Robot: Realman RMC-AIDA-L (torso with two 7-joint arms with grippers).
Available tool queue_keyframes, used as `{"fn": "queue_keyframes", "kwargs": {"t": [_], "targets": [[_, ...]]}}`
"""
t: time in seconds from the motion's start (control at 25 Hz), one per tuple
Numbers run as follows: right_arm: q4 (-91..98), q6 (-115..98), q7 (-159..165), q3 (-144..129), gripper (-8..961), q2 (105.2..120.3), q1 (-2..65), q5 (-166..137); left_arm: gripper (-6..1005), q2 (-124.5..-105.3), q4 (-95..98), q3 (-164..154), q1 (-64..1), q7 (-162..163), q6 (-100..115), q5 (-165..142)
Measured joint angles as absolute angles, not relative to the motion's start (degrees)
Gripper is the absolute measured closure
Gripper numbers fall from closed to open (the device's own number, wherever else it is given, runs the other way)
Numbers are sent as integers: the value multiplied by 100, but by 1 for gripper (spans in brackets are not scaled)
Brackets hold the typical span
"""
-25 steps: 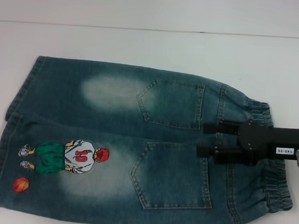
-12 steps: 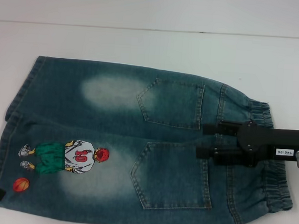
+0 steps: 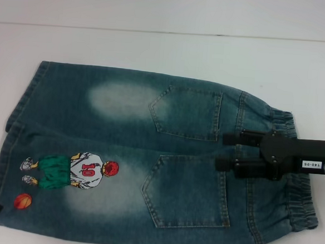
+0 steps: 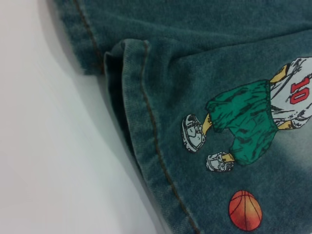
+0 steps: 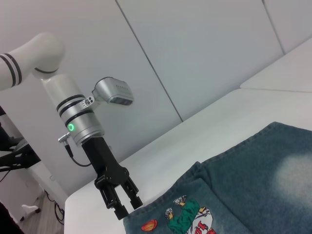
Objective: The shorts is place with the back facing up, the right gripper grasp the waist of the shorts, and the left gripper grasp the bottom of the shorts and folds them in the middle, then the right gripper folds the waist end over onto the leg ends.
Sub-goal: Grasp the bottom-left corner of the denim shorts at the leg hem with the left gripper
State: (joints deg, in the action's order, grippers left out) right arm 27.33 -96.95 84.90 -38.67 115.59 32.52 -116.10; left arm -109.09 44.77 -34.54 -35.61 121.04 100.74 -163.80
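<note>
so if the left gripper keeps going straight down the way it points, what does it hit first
Most likely the shorts: the left gripper points down with open fingers at the hem corner beside the orange basketball print. Depth is unclear, so it may just catch the table edge.

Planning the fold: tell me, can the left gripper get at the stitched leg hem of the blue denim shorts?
Probably yes: the left gripper hangs open right at the stitched leg hem beside the orange basketball print, with nothing between.
</note>
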Motion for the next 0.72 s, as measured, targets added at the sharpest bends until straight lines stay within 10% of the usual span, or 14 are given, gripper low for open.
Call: {"fn": "queue_keyframes", "kwargs": {"t": [0.72], "targets": [[2733, -9706, 8490, -3858, 40, 11564, 3251, -11610, 168, -10901, 4473, -3626, -3489, 12127, 10131, -16383]]}}
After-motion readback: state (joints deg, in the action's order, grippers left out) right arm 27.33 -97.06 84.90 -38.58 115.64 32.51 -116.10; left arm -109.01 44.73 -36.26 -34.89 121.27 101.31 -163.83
